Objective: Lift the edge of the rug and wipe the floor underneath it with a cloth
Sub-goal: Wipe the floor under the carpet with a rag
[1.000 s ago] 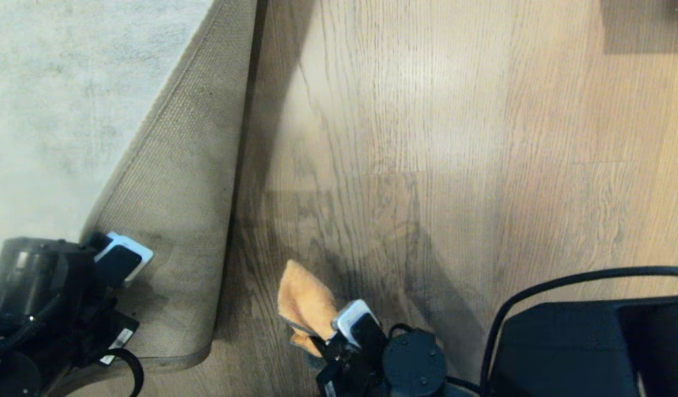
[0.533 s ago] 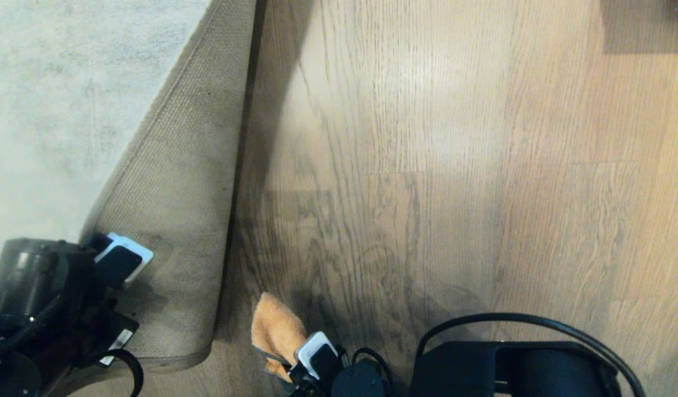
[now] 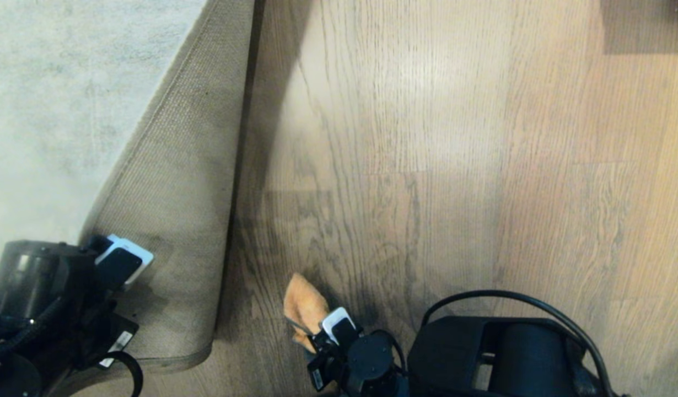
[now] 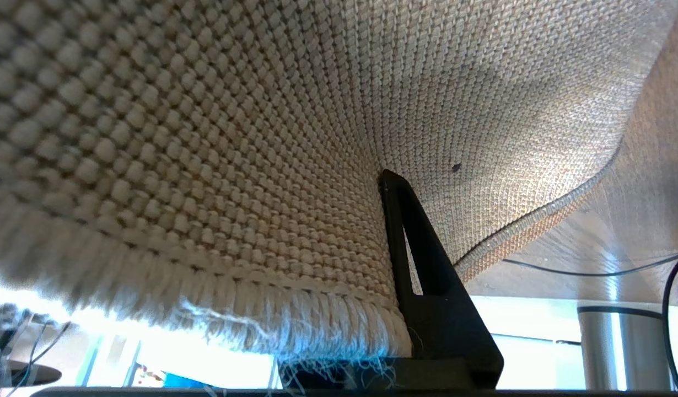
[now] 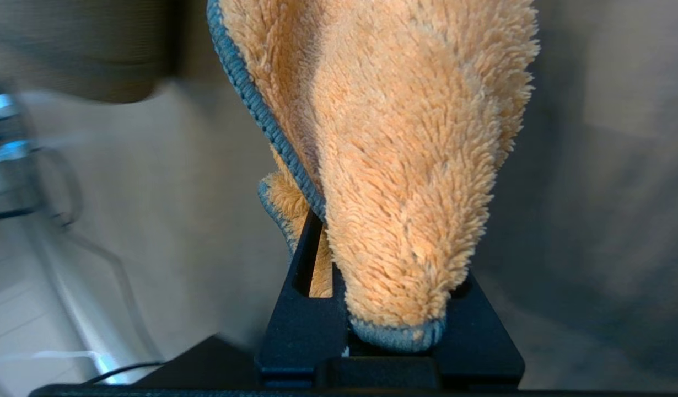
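Cloth [image 3: 305,309] shifted rightward, pinched in right hand [image 3: 329,326]

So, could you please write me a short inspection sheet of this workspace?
Surface: brown wood-grain floor, bare where the rug is folded back.
Job's things: rug edge turned over, tan mesh backing up; orange cloth low over the floor beside it.
Clutter: nothing seen.
Grippers: left gripper shut on the rug edge; right gripper shut on the cloth.
Cables: black cable looping over the right arm.
Surroundings: dark patch at the far right corner, unclear.
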Available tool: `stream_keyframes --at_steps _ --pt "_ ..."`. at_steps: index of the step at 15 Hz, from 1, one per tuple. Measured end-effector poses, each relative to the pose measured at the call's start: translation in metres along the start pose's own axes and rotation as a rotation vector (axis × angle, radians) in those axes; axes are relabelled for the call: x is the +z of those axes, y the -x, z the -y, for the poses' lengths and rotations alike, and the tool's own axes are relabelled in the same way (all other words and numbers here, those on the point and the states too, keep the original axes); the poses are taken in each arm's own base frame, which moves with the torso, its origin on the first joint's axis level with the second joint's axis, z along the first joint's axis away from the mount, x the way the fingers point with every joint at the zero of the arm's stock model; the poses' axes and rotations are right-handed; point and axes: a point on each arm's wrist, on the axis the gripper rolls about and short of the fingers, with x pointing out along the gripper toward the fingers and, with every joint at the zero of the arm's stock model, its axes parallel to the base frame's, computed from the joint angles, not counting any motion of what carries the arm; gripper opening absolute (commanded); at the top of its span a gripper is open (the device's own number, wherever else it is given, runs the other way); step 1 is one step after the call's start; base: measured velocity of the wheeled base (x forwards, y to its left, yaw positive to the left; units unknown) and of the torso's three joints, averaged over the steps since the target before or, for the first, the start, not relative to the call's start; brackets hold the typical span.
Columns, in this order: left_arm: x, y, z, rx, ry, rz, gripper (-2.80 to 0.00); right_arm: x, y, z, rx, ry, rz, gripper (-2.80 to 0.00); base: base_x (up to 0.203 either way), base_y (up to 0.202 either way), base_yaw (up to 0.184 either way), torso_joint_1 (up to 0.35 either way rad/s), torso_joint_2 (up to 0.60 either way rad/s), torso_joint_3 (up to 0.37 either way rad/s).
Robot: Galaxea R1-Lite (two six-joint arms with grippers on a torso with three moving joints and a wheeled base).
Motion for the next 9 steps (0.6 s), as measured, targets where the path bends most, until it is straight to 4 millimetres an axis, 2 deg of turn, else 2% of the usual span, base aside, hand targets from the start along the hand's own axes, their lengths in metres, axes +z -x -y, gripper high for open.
stream_keyframes --at_steps 5,9 --pt "0.0 0.0 0.0 0.0 0.0 0.0 -2.8 0.011 -0.004 0.03 -0.072 -0.013 0.019 -2.8 0.0 0.0 0.0 0.0 0.0 0.0" --pt "0.0 0.0 0.0 0.001 0.002 -0.001 -2.8 0.029 0.007 0.06 -0.141 -0.024 0.024 -2.8 0.0 0.0 0.0 0.0 0.0 0.0"
